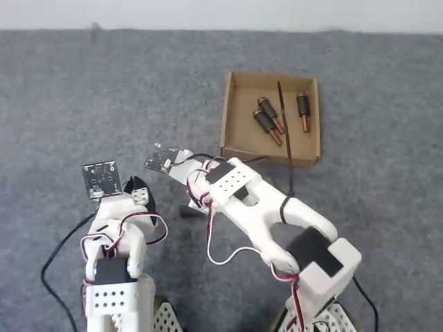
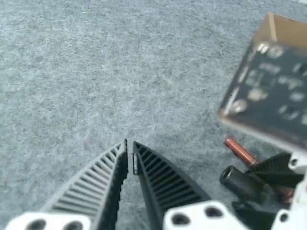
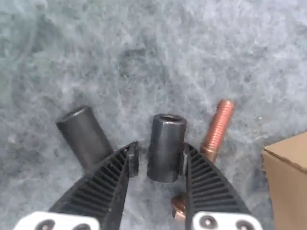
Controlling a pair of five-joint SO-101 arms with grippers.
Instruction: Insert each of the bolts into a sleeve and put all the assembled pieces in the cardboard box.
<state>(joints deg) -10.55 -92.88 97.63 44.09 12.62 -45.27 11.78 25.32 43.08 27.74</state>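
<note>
My right gripper (image 3: 160, 158) is open and straddles an upright-looking black sleeve (image 3: 166, 146); one finger touches it, the other stands a small gap away. A copper bolt (image 3: 217, 128) lies on the carpet just outside that touching finger. A second black sleeve (image 3: 84, 134) lies outside the other finger. My left gripper (image 2: 129, 149) is shut on nothing, low over bare carpet beside the right arm, and sees a bolt (image 2: 240, 151) and a sleeve (image 2: 242, 184) there. The cardboard box (image 1: 226, 117) holds three assembled pieces (image 1: 268, 119).
Grey carpet covers the whole table. The box's corner (image 3: 288, 177) is close beside my right gripper. A black cable (image 1: 285, 131) runs across the box. The right arm's camera board (image 2: 268, 96) hangs near my left gripper.
</note>
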